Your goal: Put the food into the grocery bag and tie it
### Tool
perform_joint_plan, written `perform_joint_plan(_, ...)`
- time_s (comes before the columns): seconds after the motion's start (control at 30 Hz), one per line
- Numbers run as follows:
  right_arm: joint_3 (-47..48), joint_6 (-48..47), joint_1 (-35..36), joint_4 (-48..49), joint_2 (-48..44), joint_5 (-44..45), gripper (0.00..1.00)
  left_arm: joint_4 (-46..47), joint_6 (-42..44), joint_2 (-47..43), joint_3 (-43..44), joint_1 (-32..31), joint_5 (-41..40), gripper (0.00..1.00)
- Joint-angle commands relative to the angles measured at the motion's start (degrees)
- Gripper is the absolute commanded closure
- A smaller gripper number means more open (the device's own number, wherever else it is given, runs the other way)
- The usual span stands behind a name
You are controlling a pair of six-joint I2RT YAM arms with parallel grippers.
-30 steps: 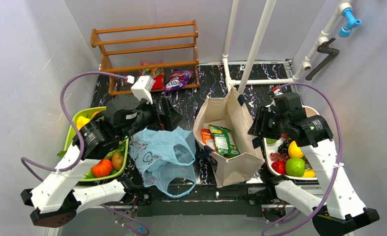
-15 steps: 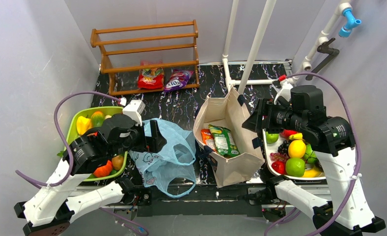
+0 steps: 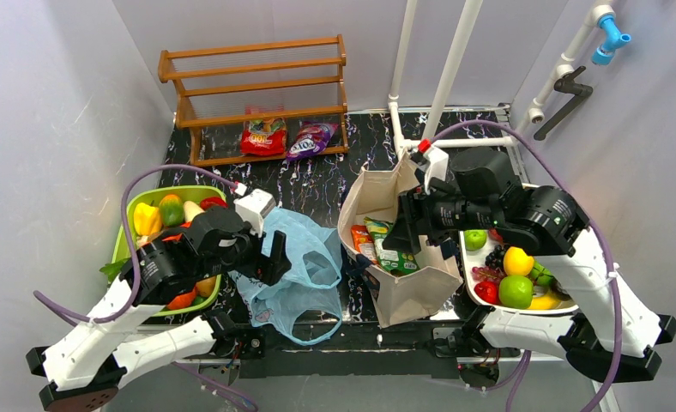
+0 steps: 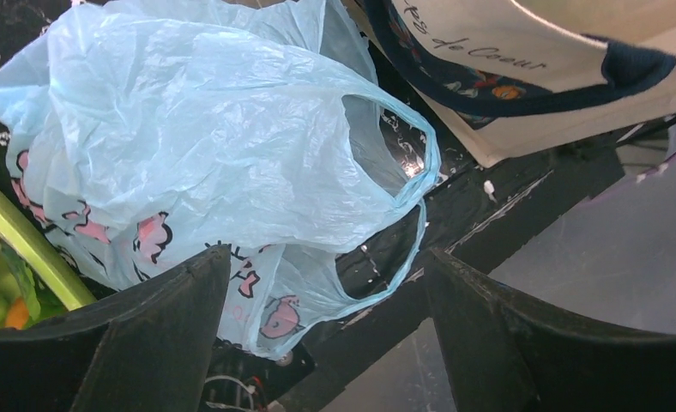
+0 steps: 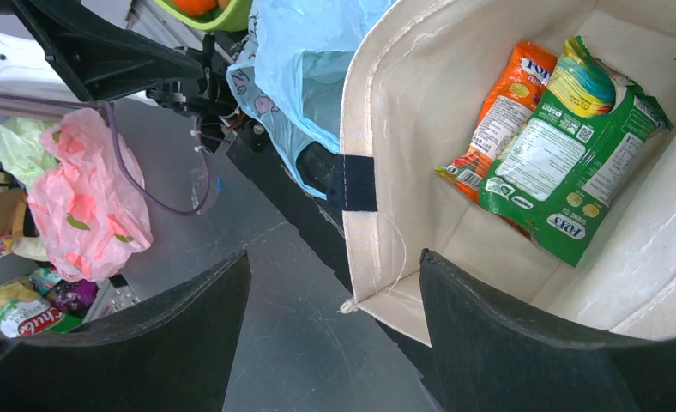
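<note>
You have barely begun: nothing bagged, nothing tied.
Glossy vegetables sit in the lime-green plastic tray (image 3: 150, 192); your left gripper (image 4: 326, 253) hangs open and empty over the slack, untied light-blue plastic grocery bag (image 4: 206, 146); your right gripper (image 5: 334, 255), jaws also apart, hovers above orange and green snack packets (image 5: 566, 172) inside the beige canvas tote (image 5: 420, 86).

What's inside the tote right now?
On the floor of the tote lie two snack packets: a green packet resting partly over an orange packet. No other food shows on the bare floor around them. Anything beneath the packets is covered.
</note>
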Motion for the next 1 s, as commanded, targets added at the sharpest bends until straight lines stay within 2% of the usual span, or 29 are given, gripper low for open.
perform_joint_plan(0.0, -0.16, 1.36, 3.31, 3.46, 0.38, 4.62, 0.22, 1.93, 6.84, -0.48, -2.93, -0.93, 2.46, 0.2)
perform_joint_plan(0.17, -3.13, 2.53, 5.3, 5.49, 0.09, 4.16, 0.22, 6.22, 11.37, -2.24, -9.17, -4.23, 1.69, 0.21)
perform_joint_plan(0.37, -3.58, 2.4, 6.37, 5.39, 0.48, 4.58, 0.22, 10.3, 18.54, -2.96, -12.28, -9.06, -0.82, 0.21)
perform_joint_plan(0.7, -5.09, 2.06, 6.59, 5.11, -0.27, 5.09, 0.22, 12.27, 26.33, -1.37, -16.36, -9.53, 0.55, 0.16)
perform_joint_plan(0.97, -5.33, 1.86, 6.59, 4.46, -0.94, 5.82, 0.21, 14.08, 30.5, 1.74, -17.49, -9.53, -1.72, 0.19)
